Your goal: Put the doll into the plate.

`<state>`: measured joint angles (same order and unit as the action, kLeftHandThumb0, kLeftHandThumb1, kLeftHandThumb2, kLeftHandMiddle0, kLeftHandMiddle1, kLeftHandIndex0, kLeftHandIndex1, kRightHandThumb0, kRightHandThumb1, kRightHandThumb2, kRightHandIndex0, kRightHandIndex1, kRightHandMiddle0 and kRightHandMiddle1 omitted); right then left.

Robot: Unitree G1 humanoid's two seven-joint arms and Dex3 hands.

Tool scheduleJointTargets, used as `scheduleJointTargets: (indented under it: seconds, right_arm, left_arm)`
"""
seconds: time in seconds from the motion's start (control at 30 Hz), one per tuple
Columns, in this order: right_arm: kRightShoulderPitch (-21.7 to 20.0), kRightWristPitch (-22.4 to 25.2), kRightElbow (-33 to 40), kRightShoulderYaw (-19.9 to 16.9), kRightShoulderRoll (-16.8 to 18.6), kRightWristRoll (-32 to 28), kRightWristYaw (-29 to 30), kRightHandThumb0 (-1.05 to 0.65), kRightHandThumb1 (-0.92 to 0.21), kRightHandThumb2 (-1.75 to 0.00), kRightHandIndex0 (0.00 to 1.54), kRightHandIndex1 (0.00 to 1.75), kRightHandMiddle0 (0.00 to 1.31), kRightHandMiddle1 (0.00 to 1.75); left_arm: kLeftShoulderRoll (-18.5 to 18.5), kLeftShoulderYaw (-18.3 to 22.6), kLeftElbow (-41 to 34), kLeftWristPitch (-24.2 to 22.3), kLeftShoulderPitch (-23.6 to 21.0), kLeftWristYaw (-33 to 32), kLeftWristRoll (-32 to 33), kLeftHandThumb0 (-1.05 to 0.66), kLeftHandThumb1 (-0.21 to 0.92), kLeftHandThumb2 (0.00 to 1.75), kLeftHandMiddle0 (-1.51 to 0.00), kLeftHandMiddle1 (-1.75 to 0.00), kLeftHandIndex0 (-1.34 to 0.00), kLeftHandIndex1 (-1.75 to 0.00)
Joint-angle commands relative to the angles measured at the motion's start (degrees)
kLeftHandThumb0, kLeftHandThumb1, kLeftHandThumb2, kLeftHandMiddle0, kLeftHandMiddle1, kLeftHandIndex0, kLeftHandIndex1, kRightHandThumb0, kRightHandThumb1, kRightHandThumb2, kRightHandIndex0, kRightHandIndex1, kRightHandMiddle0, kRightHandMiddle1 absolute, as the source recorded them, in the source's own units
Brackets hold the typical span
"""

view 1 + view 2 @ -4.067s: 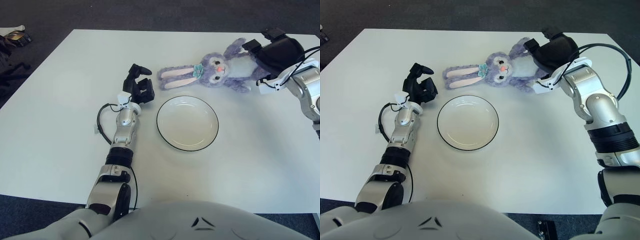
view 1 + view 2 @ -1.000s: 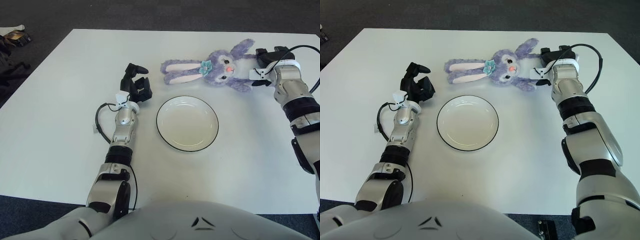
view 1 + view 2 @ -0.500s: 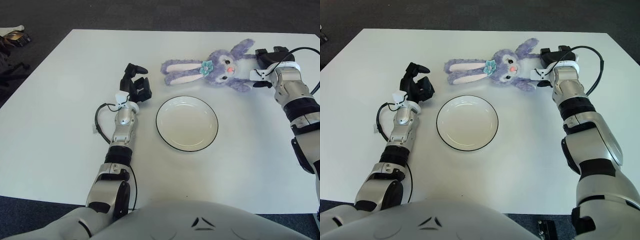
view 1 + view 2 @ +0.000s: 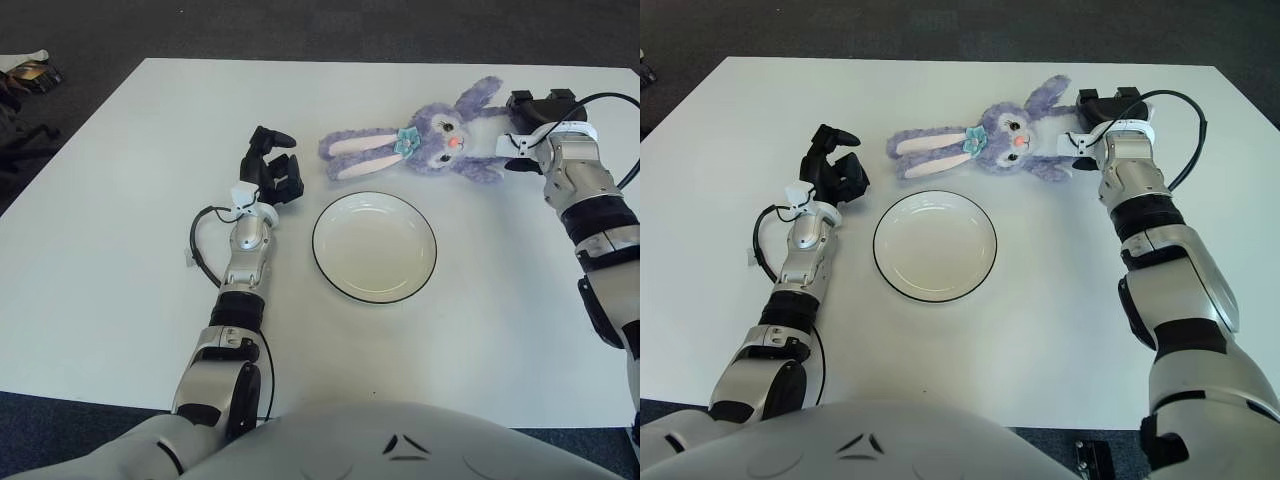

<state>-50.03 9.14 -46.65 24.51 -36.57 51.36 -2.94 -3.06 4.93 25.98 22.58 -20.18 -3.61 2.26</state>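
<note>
Doll (image 4: 420, 148) beyond plate (image 4: 374, 247), right hand (image 4: 535, 112) closing on it; left hand (image 4: 272, 172) curled, empty

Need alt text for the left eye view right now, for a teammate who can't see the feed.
A purple plush bunny doll lies on the white table, just beyond an empty white black-rimmed plate. The right hand is at the doll's body end; whether it grips is unclear. The left hand shows left of the plate.
</note>
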Motion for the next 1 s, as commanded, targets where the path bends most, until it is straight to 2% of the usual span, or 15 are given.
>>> scheduleJointTargets:
  seconds: [0.0,0.07,0.13,0.3,0.33,0.4,0.47,0.53,0.67,0.97]
  right_arm:
    - [1.35,1.19,0.15,-0.89,0.77,-1.32,1.62,0.26,-0.05,-1.42,0.0,1.43,0.0,1.2]
    - [1.5,1.44,0.21,-0.93,0.85,-1.57,2.56,0.27,-0.06,-1.43,0.0,1.58,0.0,1.25]
    - [1.51,1.84,0.02,-0.71,0.99,-1.48,3.58,0.27,-0.08,-1.43,0.02,1.66,0.0,1.29]
    - [1.29,1.66,-1.32,0.14,1.01,-0.92,5.92,0.25,-0.11,-1.43,0.08,1.73,0.05,1.42]
    - [1.31,1.55,-1.53,0.25,0.97,-0.82,6.47,0.32,-0.22,-1.34,0.24,1.74,0.16,1.53]
    - [1.31,1.45,-1.77,0.38,0.95,-0.79,7.24,0.37,-0.32,-1.26,0.37,1.74,0.26,1.64]
    - [1.31,1.27,-2.01,0.44,0.98,-0.87,8.12,0.41,-0.36,-1.23,0.45,1.74,0.36,1.69]
    - [1.37,0.75,-2.35,0.41,1.0,-1.09,9.29,0.43,-0.36,-1.24,0.51,1.75,0.53,1.72]
    - [2.25,-2.5,-2.87,-0.58,0.81,-2.74,12.98,0.45,-0.36,-1.26,0.56,1.75,0.71,1.74]
    - [2.75,-2.37,-2.12,-1.34,0.62,-4.45,11.99,0.48,-0.28,-1.36,0.63,1.75,0.88,1.75]
  left_arm:
    - [-0.16,0.17,2.04,-0.38,3.95,-0.12,-0.04,-0.42,0.51,1.07,-1.03,-1.75,-0.46,-1.75]
    - [-0.17,0.14,2.03,-0.21,3.98,-0.07,-0.06,-0.42,0.51,1.07,-1.02,-1.75,-0.46,-1.75]
    - [-0.15,0.13,2.12,0.01,3.97,-0.09,-0.12,-0.42,0.51,1.07,-1.02,-1.75,-0.46,-1.75]
    - [-0.14,0.15,2.34,0.35,3.92,-0.2,-0.25,-0.42,0.51,1.07,-1.02,-1.75,-0.46,-1.75]
    - [-0.16,0.15,2.35,0.39,3.93,-0.23,-0.28,-0.42,0.51,1.07,-1.01,-1.75,-0.46,-1.75]
    - [-0.19,0.17,2.37,0.42,3.92,-0.24,-0.3,-0.42,0.51,1.07,-1.01,-1.75,-0.46,-1.75]
    - [-0.23,0.22,2.38,0.45,3.91,-0.21,-0.25,-0.42,0.51,1.07,-1.01,-1.75,-0.46,-1.75]
    - [-0.29,0.28,2.36,0.46,3.91,-0.15,-0.14,-0.42,0.51,1.07,-1.01,-1.75,-0.46,-1.75]
    - [-0.38,0.38,2.26,0.18,3.9,0.1,0.21,-0.42,0.51,1.07,-1.02,-1.75,-0.46,-1.75]
    - [-0.3,0.35,2.56,0.27,3.78,0.4,0.32,-0.42,0.52,1.06,-1.01,-1.75,-0.45,-1.75]
